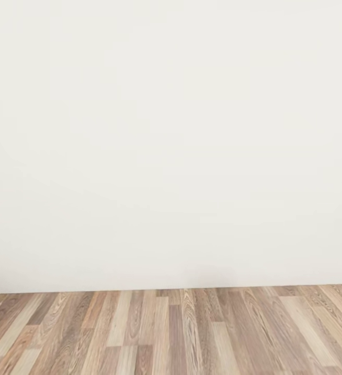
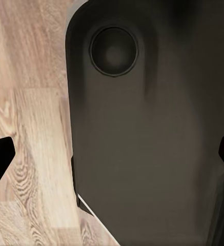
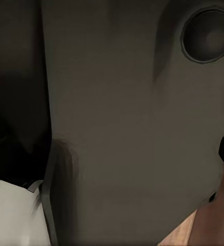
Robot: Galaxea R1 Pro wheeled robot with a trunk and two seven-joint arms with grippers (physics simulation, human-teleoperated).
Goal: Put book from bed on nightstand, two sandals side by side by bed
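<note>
head view, white wall [image 1: 171,140], wood-plank floor [image 1: 171,333]

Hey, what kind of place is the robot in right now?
Probably an indoor room, likely in a home: a plain white wall meets a wood-plank floor. Nothing in view tells which room.

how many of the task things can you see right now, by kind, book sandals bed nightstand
book: 0
sandals: 0
bed: 0
nightstand: 0
total: 0
The head view has a white wall above wood-plank floor.
</note>
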